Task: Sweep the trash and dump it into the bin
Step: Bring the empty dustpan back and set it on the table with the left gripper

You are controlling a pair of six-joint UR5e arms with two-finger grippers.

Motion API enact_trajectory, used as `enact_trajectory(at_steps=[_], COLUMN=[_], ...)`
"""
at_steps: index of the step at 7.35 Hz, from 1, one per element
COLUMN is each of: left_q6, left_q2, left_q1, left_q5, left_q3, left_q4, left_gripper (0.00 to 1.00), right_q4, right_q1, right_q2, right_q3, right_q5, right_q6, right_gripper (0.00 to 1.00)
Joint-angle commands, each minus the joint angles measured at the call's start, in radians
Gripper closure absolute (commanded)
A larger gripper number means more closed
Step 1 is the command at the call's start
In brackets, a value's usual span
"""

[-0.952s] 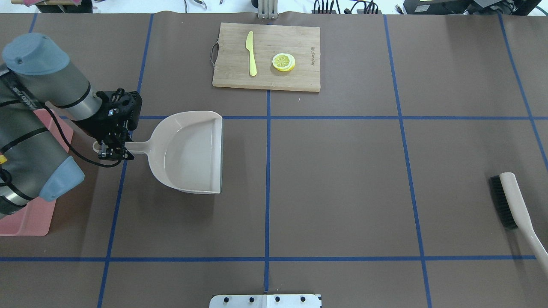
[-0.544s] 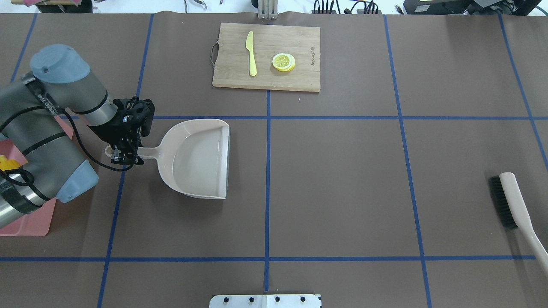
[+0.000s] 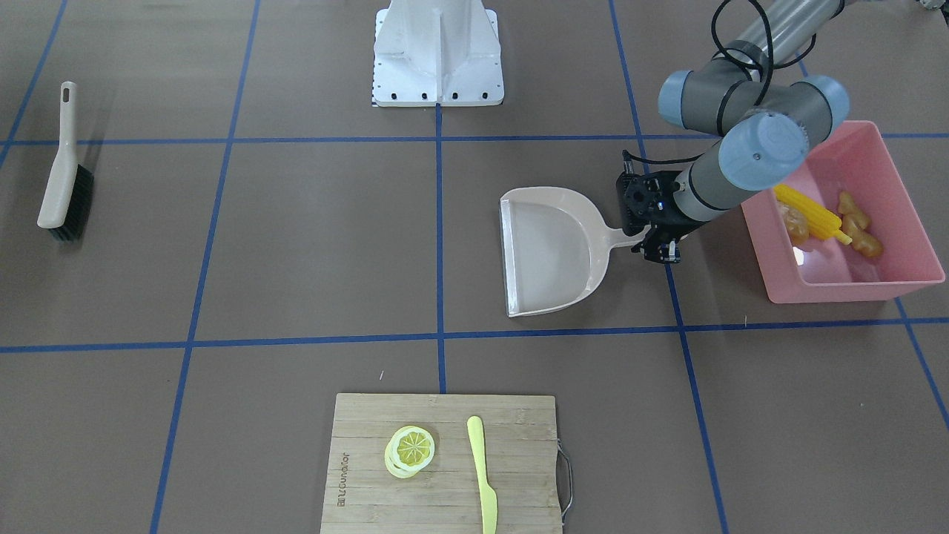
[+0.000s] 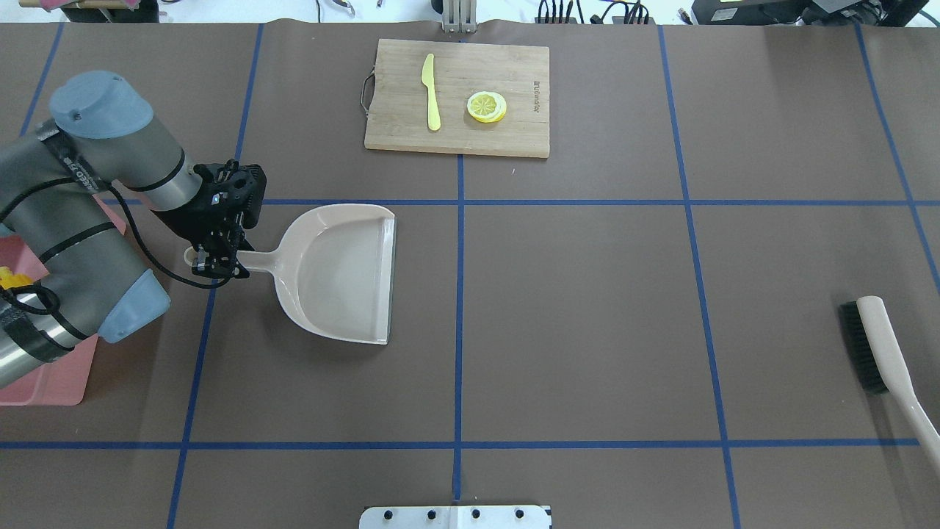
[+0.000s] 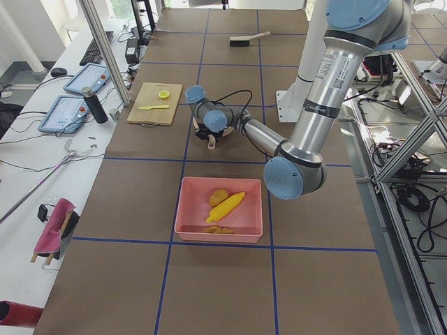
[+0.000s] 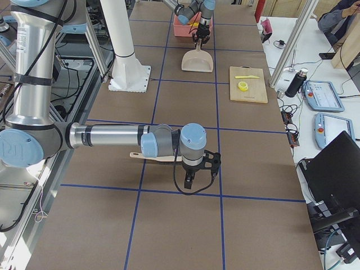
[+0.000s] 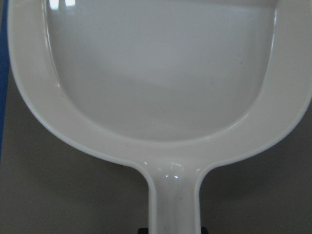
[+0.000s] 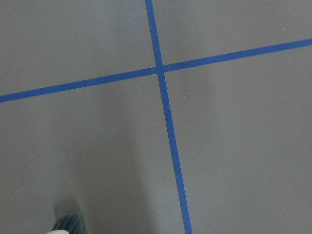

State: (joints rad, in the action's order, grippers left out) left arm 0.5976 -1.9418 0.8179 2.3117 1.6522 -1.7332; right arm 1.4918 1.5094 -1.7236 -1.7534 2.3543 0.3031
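The pink bin stands at the table's left end; it also shows in the overhead view and the exterior left view. In it lie the yellow corn cob, the brown potato lump and the tan ginger root. My left gripper is starting to open on the handle of the empty beige dustpan, which lies flat beside the bin, mouth to the right. The left wrist view shows its empty pan. My right gripper hangs near the brush; it is open.
A beige brush lies at the far right of the table. A wooden cutting board with a yellow knife and a lemon slice sits at the far edge. The robot's base plate is at the near edge.
My left arm has carried the dustpan a little to the right, away from the bin, and the pan has settled flat. The brush has not moved.
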Motion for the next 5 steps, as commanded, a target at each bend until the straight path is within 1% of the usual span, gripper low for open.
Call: enact_trajectory(at_steps=[1,2,3,4,5], left_q6=[-0.004,-0.015,-0.027,-0.117,-0.291], left_q2=[0.000,0.004,0.006,0.003,0.003], left_q1=[0.033,0.126,0.201,0.263,0.312], left_q5=[0.003,0.017,0.094,0.124,0.135], left_q3=[0.004,0.014,0.014,0.015,0.044], left_q4=[-0.002,0.013,0.020,0.024,0.024], left_gripper=[0.02,0.02,0.02,0.02,0.02], right_q4=[-0.001,-0.001,-0.001,-0.001,-0.001], right_q1=[0.000,0.000,0.000,0.000,0.000], right_q2=[-0.001,-0.001,-0.001,-0.001,-0.002], right_q3=[0.006,0.006,0.006,0.006,0.008], right_q5=[-0.001,0.000,0.000,0.000,-0.003], right_q6=[0.001,0.001,0.001,0.001,0.001], right_gripper=[0.00,0.00,0.00,0.00,0.00])
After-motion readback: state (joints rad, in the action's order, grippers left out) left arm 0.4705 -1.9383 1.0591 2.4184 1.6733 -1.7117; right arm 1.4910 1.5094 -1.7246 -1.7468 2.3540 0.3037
